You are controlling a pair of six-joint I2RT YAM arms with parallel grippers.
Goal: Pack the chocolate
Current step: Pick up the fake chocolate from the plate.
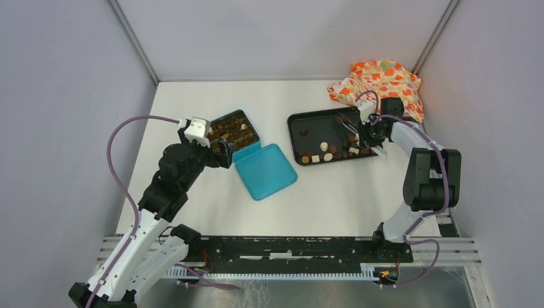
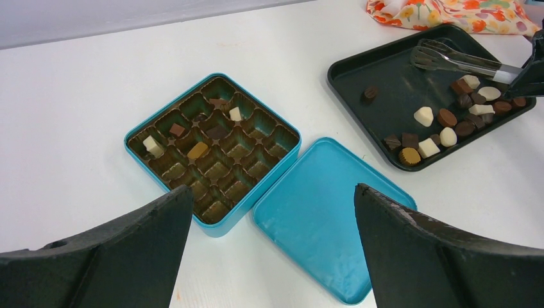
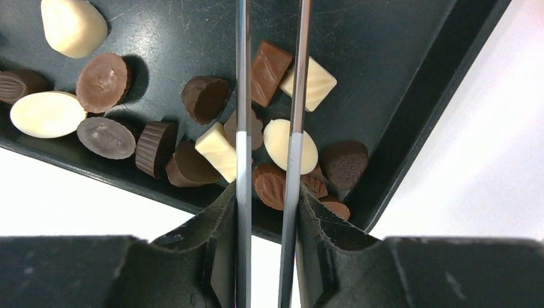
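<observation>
In the right gripper (image 3: 266, 205), pinched on both steel arms: one pair of tongs (image 3: 242, 96), squeezed near-parallel and reaching straight ahead over the single black tray (image 3: 398, 96). Under and around those arms, about seventeen pieces of chocolate (image 3: 102, 80), crowded into the tray's corner: dark brown, milk brown and cream-white, shaped as cups, ovals, domes and bars, one ribbed like a leaf. Lie every which way; a white bar and a brown rectangle with long axes slanting across the tongs' line. Farther along the tray, one lone dark piece, well apart. Just beside the tray's far edge, one orange flowery cloth (image 1: 380, 80). Above the one teal tin (image 2: 147, 125), left gripper (image 2: 272, 189) spread wide, holding nothing. In the tin's brown cells, about seven pieces, two cream-white. Touching the tin's side, one teal lid (image 2: 321, 205), lying flat.
</observation>
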